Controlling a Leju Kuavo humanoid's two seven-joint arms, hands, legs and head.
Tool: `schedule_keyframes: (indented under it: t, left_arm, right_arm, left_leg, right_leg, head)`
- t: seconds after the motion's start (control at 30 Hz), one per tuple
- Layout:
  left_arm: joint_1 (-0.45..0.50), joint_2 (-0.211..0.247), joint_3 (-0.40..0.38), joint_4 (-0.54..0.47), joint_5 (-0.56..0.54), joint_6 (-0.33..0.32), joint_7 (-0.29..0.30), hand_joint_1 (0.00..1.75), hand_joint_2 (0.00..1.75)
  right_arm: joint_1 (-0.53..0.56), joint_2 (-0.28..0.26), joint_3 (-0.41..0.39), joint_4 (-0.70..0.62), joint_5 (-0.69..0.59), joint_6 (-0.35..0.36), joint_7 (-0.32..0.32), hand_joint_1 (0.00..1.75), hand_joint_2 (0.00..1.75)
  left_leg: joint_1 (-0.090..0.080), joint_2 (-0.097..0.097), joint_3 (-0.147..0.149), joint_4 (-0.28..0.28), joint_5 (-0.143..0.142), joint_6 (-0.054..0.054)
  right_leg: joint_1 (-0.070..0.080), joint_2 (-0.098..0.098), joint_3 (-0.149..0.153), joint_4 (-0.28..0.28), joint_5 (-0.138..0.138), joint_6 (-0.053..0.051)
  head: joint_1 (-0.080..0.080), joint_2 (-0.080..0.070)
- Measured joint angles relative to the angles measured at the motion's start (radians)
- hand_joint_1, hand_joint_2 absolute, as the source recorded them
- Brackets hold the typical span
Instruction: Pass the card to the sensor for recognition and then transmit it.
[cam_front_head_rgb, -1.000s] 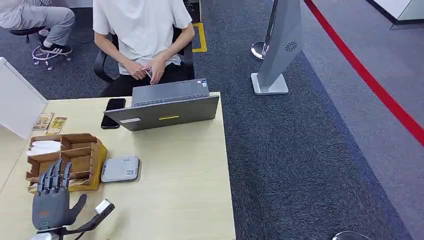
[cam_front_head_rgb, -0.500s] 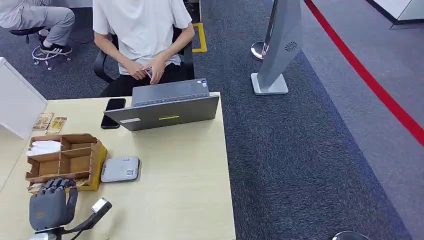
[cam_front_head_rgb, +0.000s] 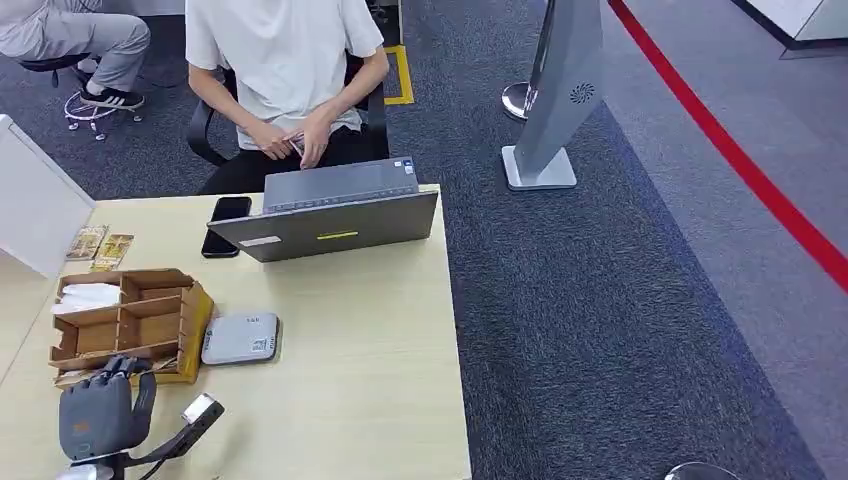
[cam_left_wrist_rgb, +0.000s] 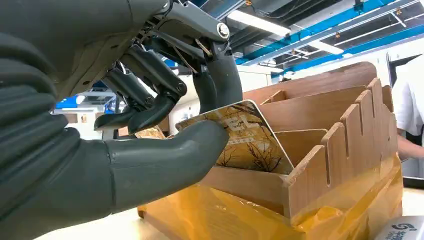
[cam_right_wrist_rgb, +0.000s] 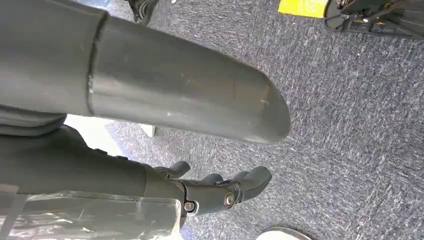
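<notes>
Head view: left hand (cam_front_head_rgb: 100, 412) at bench (cam_front_head_rgb: 380, 330) near-left corner, fingers curled into wooden organizer (cam_front_head_rgb: 130, 320).
Left wrist: thumb and fingers pinch card (cam_left_wrist_rgb: 240, 140) over front slot; thin, stiff, slick, best edge-gripped.
Right wrist: right hand (cam_right_wrist_rgb: 220, 192) hangs loosely curled, holding nothing.

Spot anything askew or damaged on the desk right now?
Nothing looks damaged or spilled. The brown cardboard divider box sits slightly skewed to the desk edge, wrapped in crinkled yellow plastic. The left hand pinches a gold printed card, tilted, in the box's near slot.
</notes>
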Motion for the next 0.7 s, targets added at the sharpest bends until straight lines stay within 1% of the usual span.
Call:
schedule_keyframes:
  t: [0.27, 0.4, 0.5, 0.6, 0.67, 0.7]
  left_arm:
    - [-0.001, 0.000, 0.000, 0.000, -0.004, 0.000, 0.004, 1.75, 1.75]
    - [0.000, -0.001, 0.000, -0.003, -0.038, 0.000, 0.003, 1.75, 1.75]
    - [0.006, 0.000, 0.000, -0.023, -0.053, 0.000, 0.015, 1.75, 1.75]
    - [0.039, 0.011, -0.017, -0.088, -0.051, -0.001, 0.043, 1.75, 1.75]
    - [0.084, 0.036, -0.053, -0.190, -0.062, -0.044, 0.097, 1.75, 1.75]
    - [0.111, 0.051, -0.079, -0.259, -0.066, -0.086, 0.132, 1.75, 1.75]
  right_arm:
    - [0.000, 0.000, 0.000, 0.000, 0.001, 0.000, 0.000, 0.00, 0.00]
    - [0.000, 0.000, -0.004, 0.000, 0.001, 0.000, 0.000, 0.00, 0.00]
    - [0.000, 0.000, -0.009, 0.000, 0.001, 0.000, 0.000, 0.00, 0.00]
    - [0.002, 0.000, -0.017, 0.000, -0.002, -0.002, 0.000, 0.00, 0.00]
    - [0.005, 0.000, -0.024, 0.000, -0.015, -0.005, 0.000, 0.00, 0.00]
    - [0.006, 0.000, -0.029, 0.000, -0.023, -0.008, 0.000, 0.00, 0.00]
  left_leg:
    - [0.000, 0.000, 0.000, 0.000, 0.000, 0.000]
    - [0.000, 0.000, 0.000, 0.000, 0.000, 0.000]
    - [0.000, 0.000, 0.000, 0.000, 0.000, 0.000]
    - [0.000, 0.001, 0.000, 0.000, 0.000, 0.000]
    - [0.000, 0.001, 0.000, 0.000, 0.000, 0.000]
    - [0.000, 0.001, 0.000, 0.000, 0.000, 0.000]
  right_leg:
    - [0.000, 0.000, 0.000, 0.000, 0.000, 0.000]
    - [0.000, 0.000, 0.000, 0.000, 0.000, 0.000]
    - [0.000, 0.000, 0.000, 0.000, 0.000, 0.000]
    - [0.000, 0.001, 0.000, 0.000, 0.000, 0.000]
    - [0.000, 0.001, -0.001, 0.000, 0.000, 0.000]
    - [0.000, 0.001, -0.001, 0.000, 0.000, 0.000]
  head:
    - [0.000, 0.000]
    - [0.000, 0.000]
    - [0.000, 0.000]
    - [0.000, 0.000]
    - [0.000, 0.000]
    - [0.000, 0.000]
